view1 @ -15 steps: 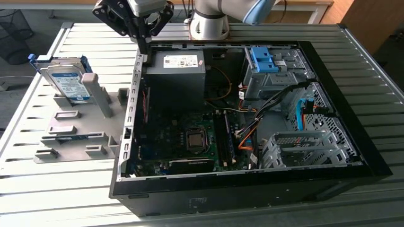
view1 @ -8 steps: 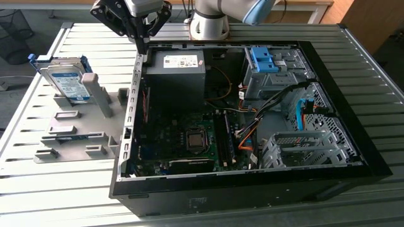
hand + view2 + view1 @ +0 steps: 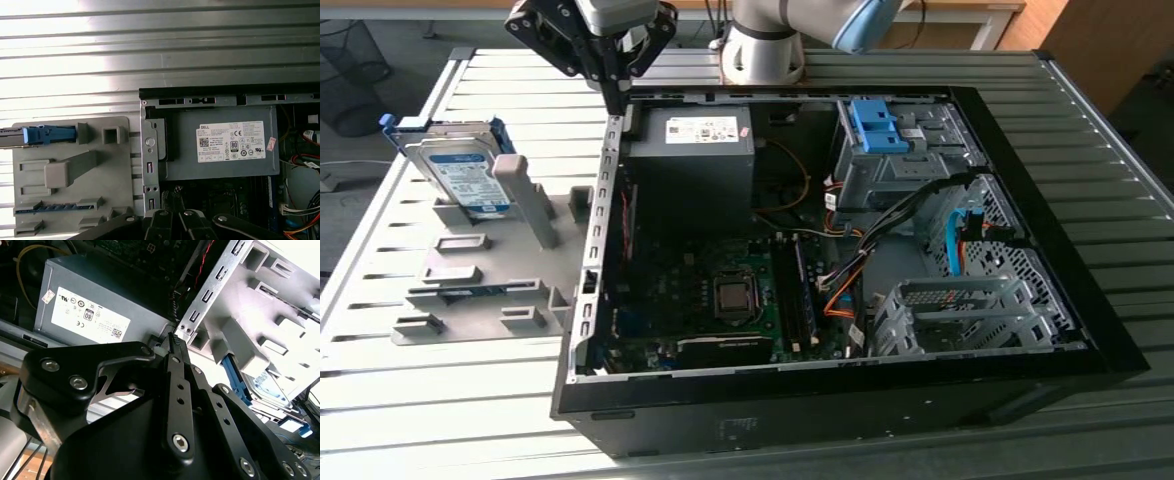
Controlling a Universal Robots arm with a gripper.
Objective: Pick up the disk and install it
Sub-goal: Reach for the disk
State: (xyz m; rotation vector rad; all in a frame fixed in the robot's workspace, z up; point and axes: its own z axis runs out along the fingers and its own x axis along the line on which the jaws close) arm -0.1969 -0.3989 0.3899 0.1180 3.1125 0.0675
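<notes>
Gripper (image 3: 615,98) of black metal hangs over the far corner of an open computer case (image 3: 1107,350). Its jaws are pressed together and hold nothing. In the first wrist view its tips (image 3: 171,197) sit just beside the case's perforated steel side wall (image 3: 149,165), next to the boxy grey power supply (image 3: 694,165) with its white sticker.

The disk (image 3: 460,175) is well apart from the gripper, toward the exterior view's left. It stands propped in a moulded grey plastic fixture (image 3: 480,290), flat and silver, with a white-and-blue label and a blue frame round its edges. Open air surrounds its upper edge.

The fixture lies just beside the case on a table (image 3: 454,400) of ribbed, shiny metal slats. Inside the case, a blue plastic bracket (image 3: 874,125) tops a steel drive cage, and a second perforated cage (image 3: 961,315) sits nearer.
</notes>
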